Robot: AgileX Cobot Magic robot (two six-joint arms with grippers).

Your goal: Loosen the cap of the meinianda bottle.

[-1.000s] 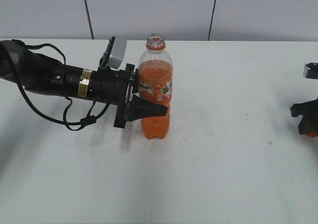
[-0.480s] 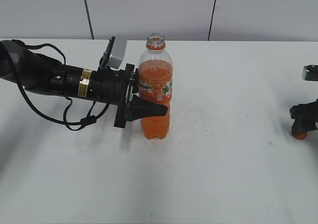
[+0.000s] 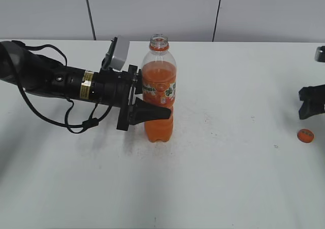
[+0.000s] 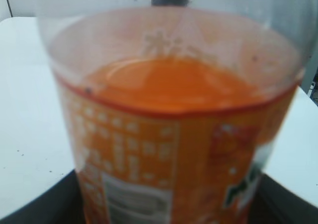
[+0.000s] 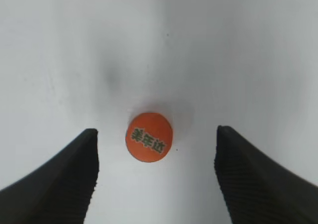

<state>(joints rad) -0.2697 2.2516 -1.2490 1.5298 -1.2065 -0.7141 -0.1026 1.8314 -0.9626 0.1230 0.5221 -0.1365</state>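
Cap (image 5: 149, 137) off, lying flat on the white counter (image 3: 228, 178) close to the right edge. It is small, round and orange, with green writing on its top. In the right wrist view it sits between the two dark fingers (image 5: 59, 179) of the right gripper (image 3: 311, 103) and touches neither one. The fingers are spread wide, with nothing in them. In the exterior view the right gripper hangs a little above the cap (image 3: 305, 135), toward the back edge.

The bottle (image 3: 159, 92) stands upright near the middle of the counter, a bit toward the left and the back edge. Its mouth is open at the top, with an orange ring just under it. The plastic is clear, and orange drink fills it up to about the shoulder. A band with orange, green and white goes around its middle, and the lower part is ribbed.

The left gripper (image 3: 147, 111) comes in from the left side, lying almost level. It is closed around the bottle at the band, one black finger (image 3: 152, 113) showing across the front. In the left wrist view the bottle (image 4: 174, 134) fills nearly everything, very close and blurry, with the drink's top line and the band's small white squares showing.
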